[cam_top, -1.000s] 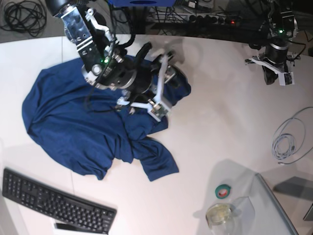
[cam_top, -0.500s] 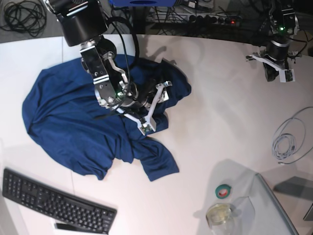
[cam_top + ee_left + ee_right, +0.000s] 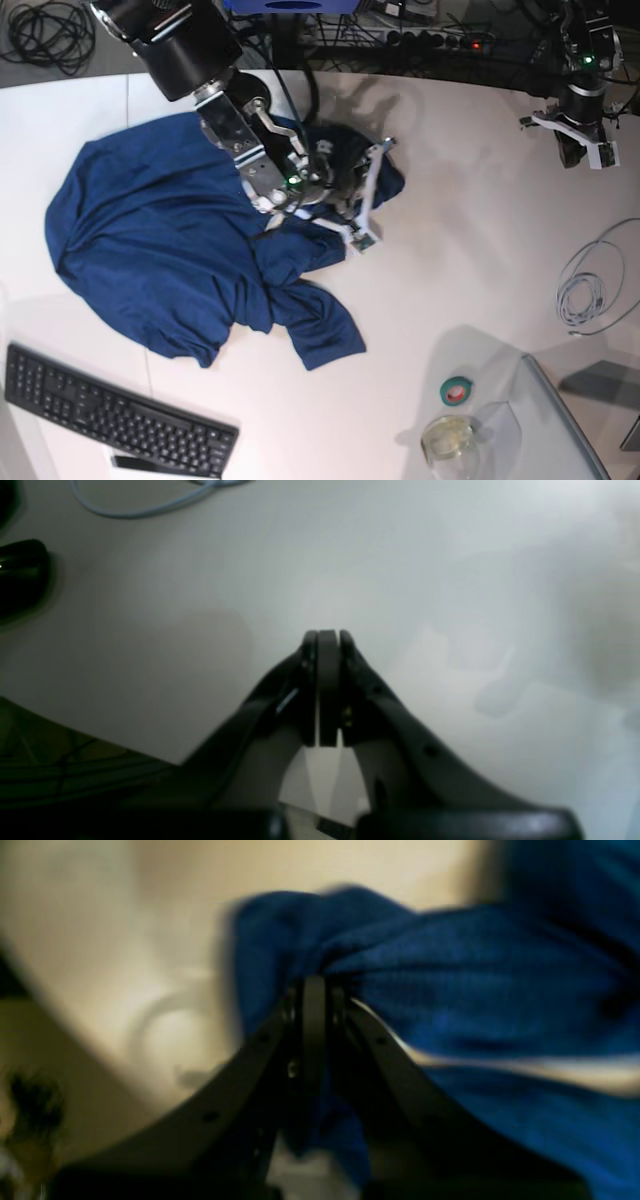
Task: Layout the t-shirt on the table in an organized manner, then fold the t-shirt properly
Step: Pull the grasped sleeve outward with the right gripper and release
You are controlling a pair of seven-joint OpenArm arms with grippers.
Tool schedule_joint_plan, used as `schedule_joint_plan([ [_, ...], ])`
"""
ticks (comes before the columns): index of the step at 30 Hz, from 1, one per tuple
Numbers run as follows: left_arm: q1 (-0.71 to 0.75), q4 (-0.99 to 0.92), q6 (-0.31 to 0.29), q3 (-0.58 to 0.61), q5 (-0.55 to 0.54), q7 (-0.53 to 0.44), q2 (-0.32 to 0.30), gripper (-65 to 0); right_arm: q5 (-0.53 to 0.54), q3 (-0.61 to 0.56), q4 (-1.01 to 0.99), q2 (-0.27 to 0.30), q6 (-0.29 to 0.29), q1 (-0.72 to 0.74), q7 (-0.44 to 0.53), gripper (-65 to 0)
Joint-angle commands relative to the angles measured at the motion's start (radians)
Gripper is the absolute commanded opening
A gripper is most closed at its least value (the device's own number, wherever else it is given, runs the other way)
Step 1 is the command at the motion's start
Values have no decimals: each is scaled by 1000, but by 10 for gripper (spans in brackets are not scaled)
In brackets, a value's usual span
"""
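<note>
We count one t-shirt [image 3: 150, 260], crumpled across the left half of the table [image 3: 470, 250], one keyboard [image 3: 110, 410] at the front left corner, one roll of tape [image 3: 458, 390] and one glass [image 3: 448, 440] near the front edge, one coiled cable [image 3: 590, 285] by the right edge, and two grippers. The right gripper [image 3: 312, 985] has its jaws pressed together, pinching a bunched fold of the t-shirt's right edge. A second ago those jaws stood spread over the cloth. The left gripper [image 3: 327, 635] hovers pressed shut and empty near the back right corner, slightly farther right than before.
</note>
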Motion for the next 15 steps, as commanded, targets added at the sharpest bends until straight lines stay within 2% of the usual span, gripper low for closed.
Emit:
schedule_joint_plan([
  [1, 1, 13, 2, -6, 1, -22, -12, -650, 28, -28, 35, -11, 7, 36, 14, -647],
  [10, 1, 13, 2, -17, 4, -22, -14, -650, 53, -273, 137, -12, 4, 123, -45, -650],
  [15, 0, 13, 2, -34, 1, -22, -9, -650, 53, -296, 211, -14, 7, 143, -44, -650],
])
